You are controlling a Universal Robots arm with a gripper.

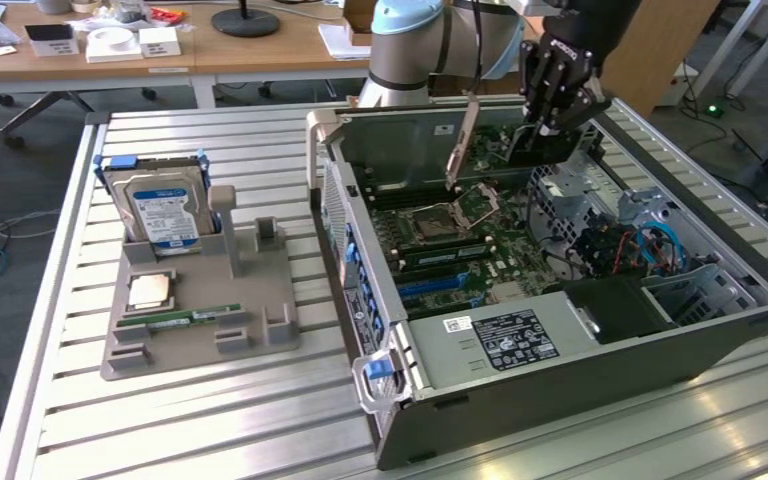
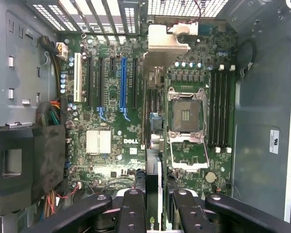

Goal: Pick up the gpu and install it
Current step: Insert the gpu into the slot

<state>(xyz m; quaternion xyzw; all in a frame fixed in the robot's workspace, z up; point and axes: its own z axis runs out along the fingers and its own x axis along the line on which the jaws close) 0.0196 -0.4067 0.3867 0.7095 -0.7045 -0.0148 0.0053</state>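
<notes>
My gripper (image 1: 551, 125) hangs over the far end of the open computer case (image 1: 558, 380) and is shut on the gpu (image 1: 540, 148), a dark card held on edge above the motherboard (image 1: 464, 250). The card's long silver bracket (image 1: 462, 140) points down towards the case's rear wall. From the wrist, the gpu (image 2: 153, 167) appears edge-on between the black fingers (image 2: 131, 208), and its silver bracket (image 2: 167, 41) is near the rear grille. It hangs between the blue expansion slot (image 2: 122, 82) and the empty CPU socket (image 2: 186, 116), above the board and apart from it.
A grey holder tray (image 1: 197, 350) at the exterior view's left carries a blue-labelled hard drive (image 1: 164, 205), a CPU chip (image 1: 153, 290) and a green RAM stick (image 1: 191, 318). Inside the case are a silver-grey power supply (image 1: 518, 340), a drive cage and cables (image 1: 624, 240). A cluttered desk (image 1: 197, 40) stands behind.
</notes>
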